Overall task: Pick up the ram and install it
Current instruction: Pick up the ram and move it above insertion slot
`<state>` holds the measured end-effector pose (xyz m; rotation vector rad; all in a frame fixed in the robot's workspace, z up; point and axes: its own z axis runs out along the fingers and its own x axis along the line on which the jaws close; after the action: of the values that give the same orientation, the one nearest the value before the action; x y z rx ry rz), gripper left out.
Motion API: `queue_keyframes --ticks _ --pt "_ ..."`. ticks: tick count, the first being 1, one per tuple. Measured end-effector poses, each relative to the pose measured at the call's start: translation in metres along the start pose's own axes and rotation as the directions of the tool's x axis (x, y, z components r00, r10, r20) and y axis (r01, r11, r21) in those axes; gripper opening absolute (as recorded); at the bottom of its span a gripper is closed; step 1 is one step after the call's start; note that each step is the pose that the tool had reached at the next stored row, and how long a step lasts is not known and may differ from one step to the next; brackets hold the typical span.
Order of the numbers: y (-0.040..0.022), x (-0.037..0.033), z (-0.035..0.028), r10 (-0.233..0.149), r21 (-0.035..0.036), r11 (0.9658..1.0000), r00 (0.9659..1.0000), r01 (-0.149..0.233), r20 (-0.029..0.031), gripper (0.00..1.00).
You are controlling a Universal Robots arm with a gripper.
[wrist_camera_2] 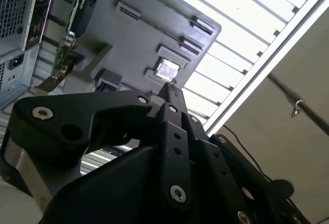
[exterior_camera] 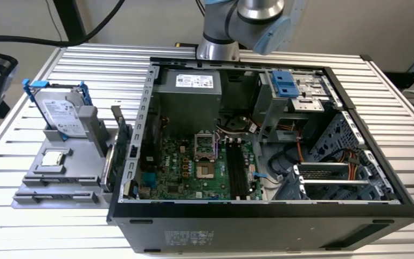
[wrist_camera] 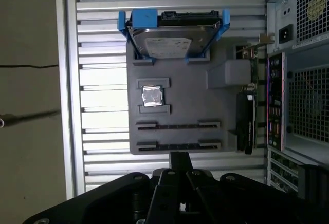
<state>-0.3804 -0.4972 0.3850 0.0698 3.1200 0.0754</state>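
Scanning the exterior view, I cannot pick the ram out among the motherboard [exterior_camera: 185,172] slots. First wrist view: hand [wrist_camera: 178,157] closed on nothing, grey tray [wrist_camera: 180,106] ahead of it. Second wrist view: hand closed, tray ahead.

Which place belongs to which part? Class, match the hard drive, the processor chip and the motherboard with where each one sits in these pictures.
Things:
1. hard drive
2. processor chip
3. motherboard

Places:
A. inside the open computer case
B. lying flat in a square recess of the grey tray
C. standing upright in a blue bracket at one end of the tray

Pairs: 1-C, 2-B, 3-A.
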Motion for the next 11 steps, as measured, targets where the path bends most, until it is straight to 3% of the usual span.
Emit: queue_keyframes --ticks 5,11 --pt "-0.0015 0.0000 0.0000 -0.027 -0.0005 0.9996 0.9996 0.027 -0.0014 0.00" --pt "-0.0016 0.0000 0.0000 -0.033 -0.0006 0.9994 0.9994 0.033 -0.0017 0.00"
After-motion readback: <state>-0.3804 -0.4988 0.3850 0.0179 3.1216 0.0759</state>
